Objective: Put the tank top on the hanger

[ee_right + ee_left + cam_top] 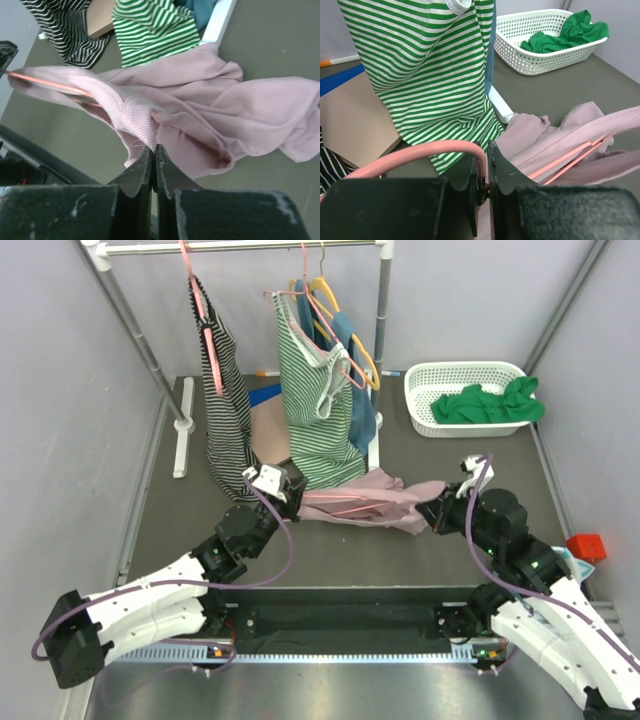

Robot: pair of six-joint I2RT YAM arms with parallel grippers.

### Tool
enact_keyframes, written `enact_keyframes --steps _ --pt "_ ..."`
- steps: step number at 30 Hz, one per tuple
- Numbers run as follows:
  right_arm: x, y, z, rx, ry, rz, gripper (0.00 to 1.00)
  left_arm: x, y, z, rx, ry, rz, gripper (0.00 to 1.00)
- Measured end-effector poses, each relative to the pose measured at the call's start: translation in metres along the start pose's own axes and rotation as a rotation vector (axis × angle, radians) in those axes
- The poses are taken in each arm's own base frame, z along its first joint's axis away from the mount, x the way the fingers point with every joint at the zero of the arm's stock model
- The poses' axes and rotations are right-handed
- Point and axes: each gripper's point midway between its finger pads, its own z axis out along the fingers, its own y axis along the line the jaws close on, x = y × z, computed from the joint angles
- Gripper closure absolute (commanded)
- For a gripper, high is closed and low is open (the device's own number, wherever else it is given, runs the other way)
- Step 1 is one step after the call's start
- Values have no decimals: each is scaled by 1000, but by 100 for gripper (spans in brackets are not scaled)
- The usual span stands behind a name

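The dusty-pink tank top (375, 495) is held up above the dark table between my two grippers; it also shows in the left wrist view (545, 137) and the right wrist view (235, 105). The thin salmon-pink hanger (345, 504) runs partly inside the fabric. Its hook (420, 152) and arms (570, 159) show in the left wrist view, and one arm (50, 84) in the right wrist view. My left gripper (290, 492) (486, 172) is shut on the hanger at the base of its hook. My right gripper (437, 512) (154, 150) is shut on a ribbed edge of the tank top.
A clothes rack (240, 248) stands behind, with a black-and-white striped garment (225, 420), a green-and-white striped top (315, 410) and a yellow hanger (352, 335). A white basket (440, 380) holding a green cloth (490, 405) sits back right. A red block (587, 546) lies at the right edge.
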Motion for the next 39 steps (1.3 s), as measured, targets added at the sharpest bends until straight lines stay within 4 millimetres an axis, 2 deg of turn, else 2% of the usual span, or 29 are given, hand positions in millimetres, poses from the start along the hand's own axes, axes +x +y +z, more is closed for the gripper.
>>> enact_keyframes --steps 6,22,29,39 --pt "4 12 8 -57 49 6 100 1 0 0 -1 1 1 100" --pt "-25 35 40 -117 55 -59 100 5 -1 1 2 11 4 100" --pt "-21 43 54 -133 96 -81 100 6 0 1 2 14 5 100" --pt "2 94 62 -252 180 -157 100 8 1 0 -2 10 4 100"
